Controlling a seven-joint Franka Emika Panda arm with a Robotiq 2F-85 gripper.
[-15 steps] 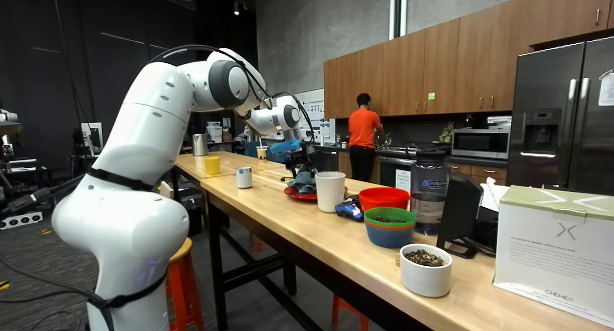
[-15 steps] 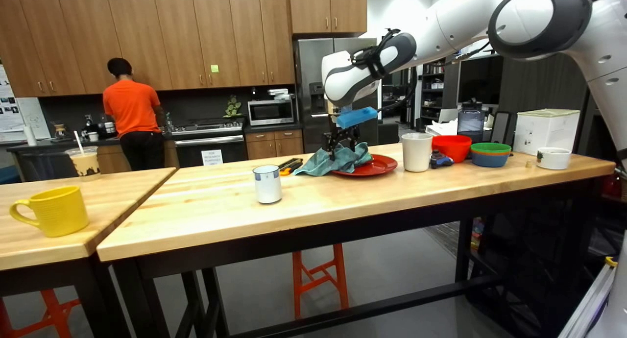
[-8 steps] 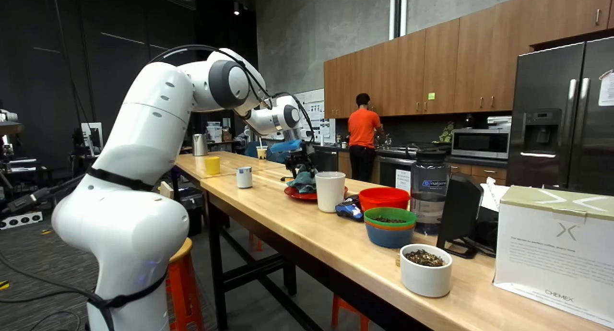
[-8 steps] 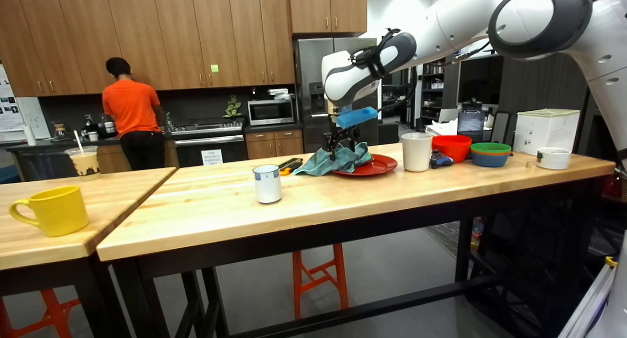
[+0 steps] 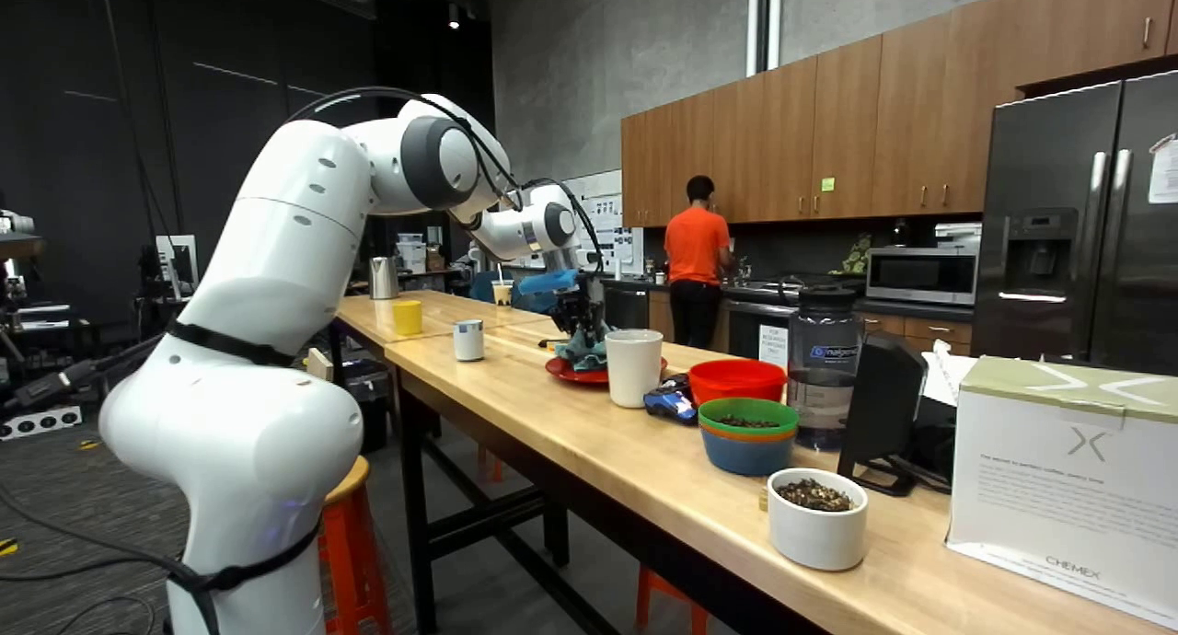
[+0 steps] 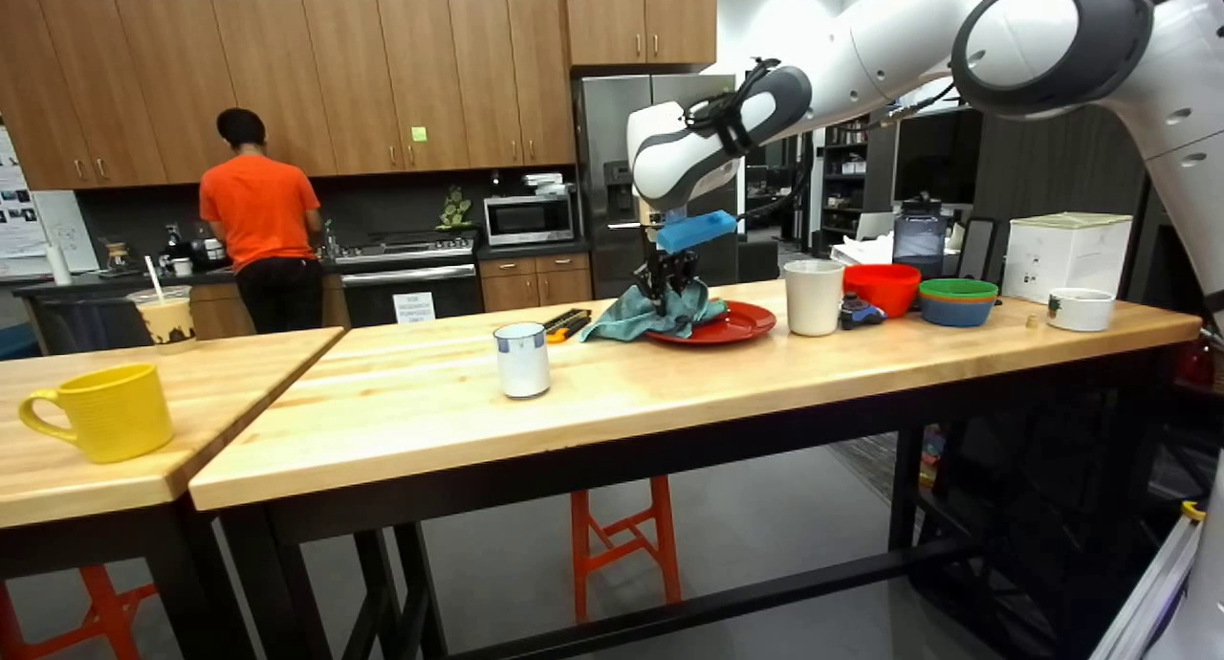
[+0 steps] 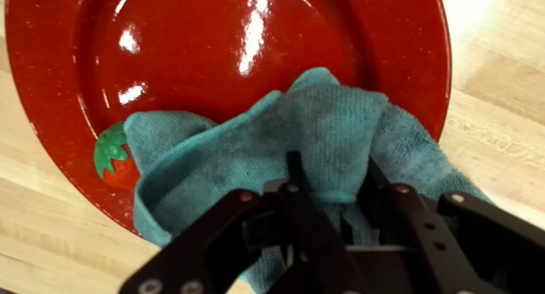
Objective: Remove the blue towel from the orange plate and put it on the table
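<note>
My gripper (image 7: 333, 162) has its fingers partly apart; whether they clamp what lies between, I can't say. Beneath runs the wood-topped workbench (image 6: 411, 411); toward its far edge, in an exterior view, rests the glossy red plate (image 6: 748, 322). The teal towel (image 7: 247, 157) lies bunched on it and past its edge, a fold between my fingers, partly covering a fruit figure (image 7: 110, 154) (red, leafy green top).

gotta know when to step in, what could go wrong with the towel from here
The blue towel may slip: a fold lies between the fingers, but how firmly is unclear. Part of it lies on the plate, which could drag along. The plate might then bump the white cup close beside it.
</note>
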